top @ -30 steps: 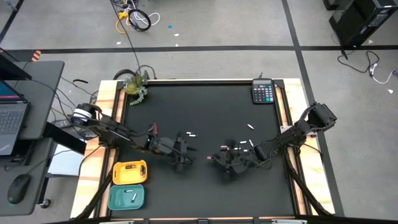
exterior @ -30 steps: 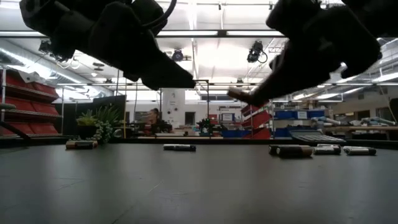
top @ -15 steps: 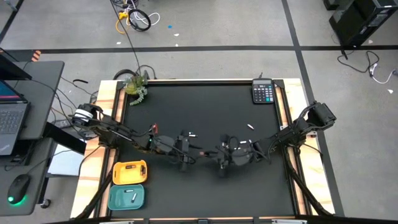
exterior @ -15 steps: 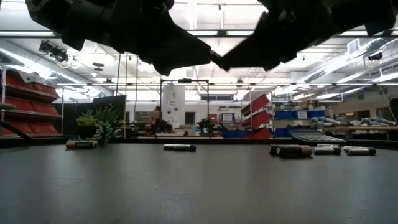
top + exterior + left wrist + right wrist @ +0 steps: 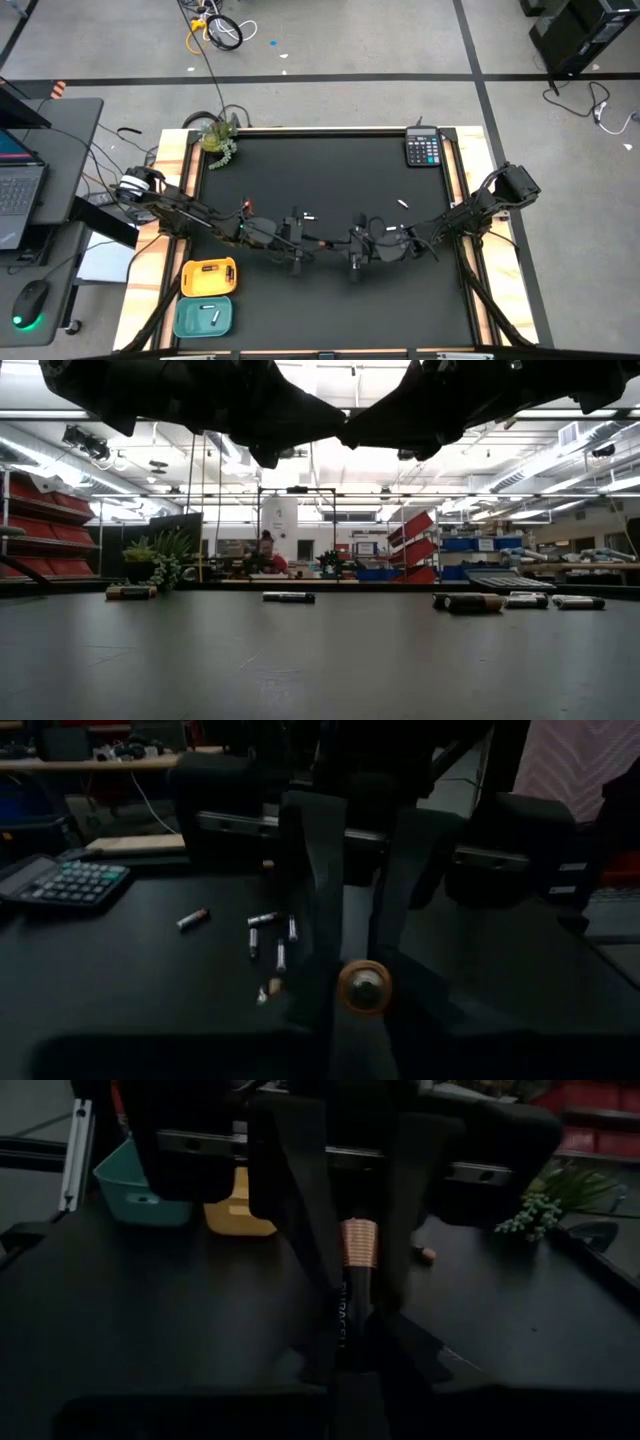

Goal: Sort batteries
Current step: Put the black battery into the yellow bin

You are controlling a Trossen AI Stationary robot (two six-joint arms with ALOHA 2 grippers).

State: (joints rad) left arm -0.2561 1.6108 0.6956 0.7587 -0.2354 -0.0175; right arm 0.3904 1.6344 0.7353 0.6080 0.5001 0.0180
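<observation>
A dark battery with a copper end (image 5: 358, 1245) hangs above the table's middle between my two grippers, which meet tip to tip. My right gripper (image 5: 338, 244) is shut on it from the right. My left gripper (image 5: 322, 242) is shut on it from the left; the left wrist view shows that end head-on (image 5: 363, 987). Loose batteries lie flat on the black mat (image 5: 308, 215) (image 5: 403, 204), and more show in the low view (image 5: 288, 597) (image 5: 468, 602) and the left wrist view (image 5: 262, 919). My left gripper has the battery's copper end (image 5: 360, 1230) pinched between its two fingers, which come nearly level from the table's left and lie along the battery. The battery is clear of the mat. My right gripper pinches the battery's dark body (image 5: 345, 1315) between its two fingers, nearly level from the table's right. The battery lies along the fingers, and its copper end sticks out ahead of them.
A yellow tray (image 5: 208, 276) and a teal tray (image 5: 204, 317) holding white batteries sit at the near left. A calculator (image 5: 423, 148) lies at the far right corner and a small plant (image 5: 218, 140) at the far left corner. Wooden rails edge the mat.
Both grippers have risen and tipped up toward level. My right gripper has carried the battery toward the table's left, and my left gripper has gone toward the right. The battery's copper end now sits between the left fingers.
</observation>
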